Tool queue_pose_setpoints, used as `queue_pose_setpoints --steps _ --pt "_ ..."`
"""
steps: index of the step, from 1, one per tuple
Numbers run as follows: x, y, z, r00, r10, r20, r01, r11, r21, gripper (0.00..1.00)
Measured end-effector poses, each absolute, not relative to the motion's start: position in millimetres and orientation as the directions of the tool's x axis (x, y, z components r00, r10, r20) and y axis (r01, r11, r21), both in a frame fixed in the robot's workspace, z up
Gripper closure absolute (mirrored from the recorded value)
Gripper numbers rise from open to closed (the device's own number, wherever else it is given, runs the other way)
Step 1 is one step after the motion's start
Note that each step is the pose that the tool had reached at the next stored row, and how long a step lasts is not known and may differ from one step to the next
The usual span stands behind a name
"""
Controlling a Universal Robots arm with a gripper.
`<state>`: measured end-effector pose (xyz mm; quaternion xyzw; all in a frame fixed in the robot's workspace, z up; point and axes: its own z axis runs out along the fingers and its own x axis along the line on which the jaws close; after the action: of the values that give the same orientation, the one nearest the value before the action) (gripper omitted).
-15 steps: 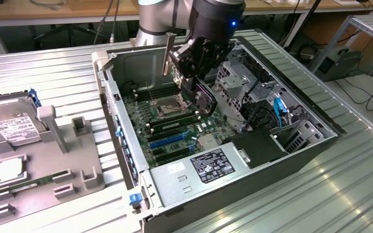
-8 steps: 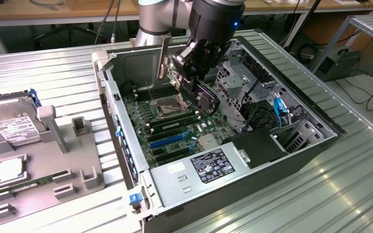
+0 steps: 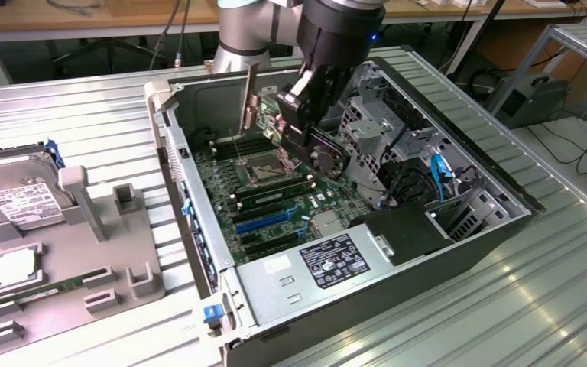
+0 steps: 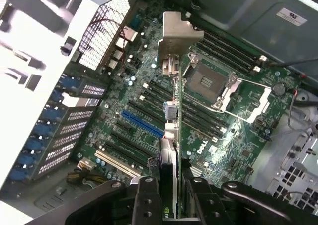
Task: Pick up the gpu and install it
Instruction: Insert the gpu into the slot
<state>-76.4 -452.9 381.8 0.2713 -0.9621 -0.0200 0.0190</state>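
Currently the gripper hangs over the open computer case, its jaws partly closed and clamped on either face of the gpu, which it holds on edge above the motherboard. In the exterior view the card's silver bracket stands up at about ten o'clock from the gripper, near the rear wall of the case. Whether the card's lower edge touches any slot cannot be told. Beneath the card lies the open processor socket, with a blue slot just beyond it among rows of black ones. The wrist view shows "DELL" printed in white on the motherboard, beside the card's edge; a white sticker on the case wall carries marks too small to read. In the exterior view a power supply sits at about six o'clock from the gripper, with a black-and-white label whose print cannot be read. Well apart from the case, at nine o'clock from it, a grey tray on the slatted metal table holds a hard drive with an unreadable white label, a square processor chip and a green memory stick.
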Motion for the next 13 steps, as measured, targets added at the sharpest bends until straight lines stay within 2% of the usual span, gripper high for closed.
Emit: queue_pose_setpoints --steps 13 --pt "-76.4 -452.9 381.3 -0.677 -0.736 0.026 -0.734 0.677 0.049 0.74"
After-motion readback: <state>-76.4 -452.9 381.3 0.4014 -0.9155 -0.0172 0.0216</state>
